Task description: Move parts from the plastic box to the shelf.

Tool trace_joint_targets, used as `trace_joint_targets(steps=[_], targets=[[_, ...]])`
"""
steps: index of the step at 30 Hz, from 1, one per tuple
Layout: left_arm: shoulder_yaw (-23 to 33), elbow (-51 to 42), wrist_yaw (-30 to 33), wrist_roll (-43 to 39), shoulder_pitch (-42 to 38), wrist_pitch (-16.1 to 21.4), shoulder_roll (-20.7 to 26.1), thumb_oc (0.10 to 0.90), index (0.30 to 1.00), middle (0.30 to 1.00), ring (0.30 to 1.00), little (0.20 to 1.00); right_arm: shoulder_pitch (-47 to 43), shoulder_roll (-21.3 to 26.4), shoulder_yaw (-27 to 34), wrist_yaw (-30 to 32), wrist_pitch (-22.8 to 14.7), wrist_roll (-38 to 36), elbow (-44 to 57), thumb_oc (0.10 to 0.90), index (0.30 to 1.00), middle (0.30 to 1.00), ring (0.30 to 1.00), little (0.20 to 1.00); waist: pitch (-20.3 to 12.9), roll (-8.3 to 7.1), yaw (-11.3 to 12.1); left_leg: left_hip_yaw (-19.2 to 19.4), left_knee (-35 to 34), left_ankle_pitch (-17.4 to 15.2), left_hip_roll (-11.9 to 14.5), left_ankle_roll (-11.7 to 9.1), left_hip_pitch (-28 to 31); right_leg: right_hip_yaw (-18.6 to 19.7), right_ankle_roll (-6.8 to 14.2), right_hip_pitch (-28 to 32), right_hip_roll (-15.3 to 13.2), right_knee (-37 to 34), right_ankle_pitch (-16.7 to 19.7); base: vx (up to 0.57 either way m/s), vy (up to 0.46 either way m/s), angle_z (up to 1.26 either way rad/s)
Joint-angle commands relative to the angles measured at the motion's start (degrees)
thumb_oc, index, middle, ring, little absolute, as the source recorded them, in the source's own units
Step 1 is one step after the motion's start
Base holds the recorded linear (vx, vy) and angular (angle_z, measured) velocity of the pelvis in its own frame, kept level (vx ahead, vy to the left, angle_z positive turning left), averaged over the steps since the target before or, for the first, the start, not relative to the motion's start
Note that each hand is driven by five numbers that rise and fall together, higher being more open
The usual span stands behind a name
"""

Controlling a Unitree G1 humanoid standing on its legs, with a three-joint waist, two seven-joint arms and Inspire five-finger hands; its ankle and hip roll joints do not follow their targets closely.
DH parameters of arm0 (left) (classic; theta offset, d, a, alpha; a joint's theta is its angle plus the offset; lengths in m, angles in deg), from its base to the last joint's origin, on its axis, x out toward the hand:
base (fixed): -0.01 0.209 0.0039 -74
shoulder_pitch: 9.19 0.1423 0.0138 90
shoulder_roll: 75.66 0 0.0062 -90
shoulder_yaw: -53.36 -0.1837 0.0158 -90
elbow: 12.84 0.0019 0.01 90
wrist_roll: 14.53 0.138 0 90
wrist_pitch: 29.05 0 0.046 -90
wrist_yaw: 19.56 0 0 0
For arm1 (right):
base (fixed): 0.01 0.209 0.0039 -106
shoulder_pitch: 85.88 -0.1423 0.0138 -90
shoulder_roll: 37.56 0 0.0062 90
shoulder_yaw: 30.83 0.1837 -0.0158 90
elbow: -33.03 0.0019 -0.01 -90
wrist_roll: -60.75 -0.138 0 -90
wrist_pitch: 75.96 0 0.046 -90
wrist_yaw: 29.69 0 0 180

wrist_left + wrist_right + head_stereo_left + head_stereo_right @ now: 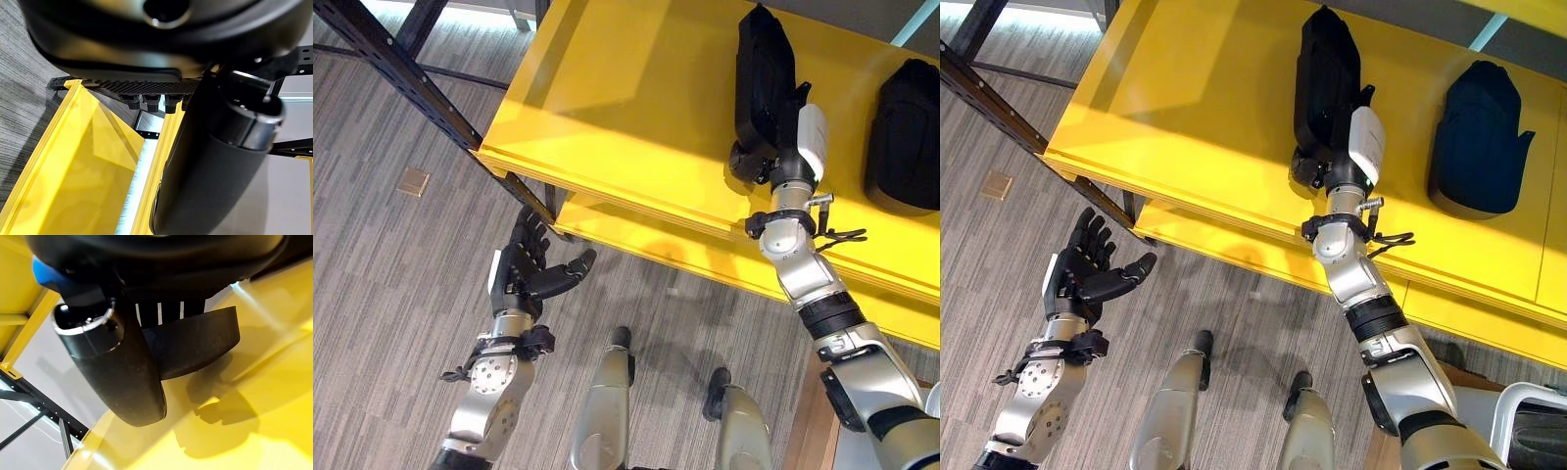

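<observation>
Fingers of the right hand [1347, 137] are resting against the near end of a black part [1324, 73] held just above the yellow shelf [1195, 108]. Whether they are curling round it or only lying along it cannot be told: the head views are showing the white cover on the back of the hand, and in the right wrist view the thumb [122, 377] is standing in front of a dark curved edge of the part [200, 347] without showing a clear pinch.

Beyond those fingers, the part is running lengthwise toward the back of the shelf. Well off to the outer side of the hand, a second black part [1477, 137] is sitting on the same shelf, apart from the first.

Fingers of the left hand [1087, 269] are spreading relaxed and holding nothing, hanging over the carpeted floor [382, 294] below and in front of the shelf edge.

Handling judgement: the part appears rigid, moulded and matte, probably light to moderate in weight and not fragile. Its rounded, smooth shell may be slippery under hard fingers. The narrower near end, where the right hand is now sitting, looks the most suitable grasp zone; the broad back offers little purchase.
</observation>
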Motion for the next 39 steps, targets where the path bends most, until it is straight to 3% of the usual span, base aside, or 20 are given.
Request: trace_joint_targets(steps=[1,30,31,32,33,39], targets=[[0.4,-7.9,0.7,2.3,0.2,6.8,2.2,0.9,1.0,1.0,1.0,1.0,-3.8,1.7,3.5,4.4,-4.6,3.5,7.5,0.4,0.3,0.3,0.3,0.3,-4.5,0.38,-0.4,-0.4,1.2,-2.3,6.5,-1.5,0.8,3.1,-0.1,3.5,-1.4,1.0,-1.3,0.0,0.0,0.0],[0.9,-8.1,1.7,2.6,0.2,6.9,2.0,0.9,1.0,1.0,1.0,1.0,-4.0,1.0,2.1,2.9,-4.4,3.2,7.8,0.4,0.3,0.3,0.3,0.3,-4.2,0.38,-0.1,-0.8,1.8,-2.5,6.1,-1.4,0.0,2.7,-0.2,3.0,-1.6,1.7,-1.4,0.0,0.0,0.0],[0.9,-8.2,1.7,2.6,0.1,6.9,1.9,0.9,1.0,1.0,1.0,1.0,-4.0,0.9,2.1,2.6,-4.3,3.0,7.8,0.584,0.558,0.558,0.558,0.558,-4.1,0.35,-0.1,-0.8,1.9,-2.5,6.1,-1.4,0.0,2.7,-0.2,3.0,-1.6,1.8,-1.4,0.0,0.0,0.0],[0.9,-8.3,1.8,2.6,0.1,6.9,1.9,0.9,1.0,1.0,1.0,1.0,-3.9,0.8,2.0,2.5,-4.3,2.8,7.8,0.637,0.632,0.632,0.632,0.632,-4.0,0.34,-0.1,-0.9,1.9,-2.5,6.2,-1.4,0.0,2.6,-0.2,3.1,-1.6,1.7,-1.4,0.0,0.0,0.0],[0.9,-8.3,1.8,2.6,0.0,6.9,2.0,0.9,1.0,1.0,1.0,1.0,-3.8,0.8,2.0,2.6,-4.4,2.7,7.8,0.9,1.0,1.0,1.0,1.0,-4.0,0.33,-0.1,-0.9,1.9,-2.5,6.2,-1.4,-0.1,2.6,-0.2,3.1,-1.6,1.7,-1.4,0.0,0.0,0.0],[0.9,-8.5,1.8,2.5,-0.1,6.9,2.0,0.9,1.0,1.0,1.0,1.0,-3.9,0.6,2.1,2.7,-4.9,2.0,8.7,0.9,1.0,1.0,1.0,1.0,-3.9,0.31,-0.1,-0.8,1.8,-2.5,6.2,-1.4,0.0,2.5,-0.2,3.0,-1.5,1.7,-1.5,0.0,0.0,0.0]])
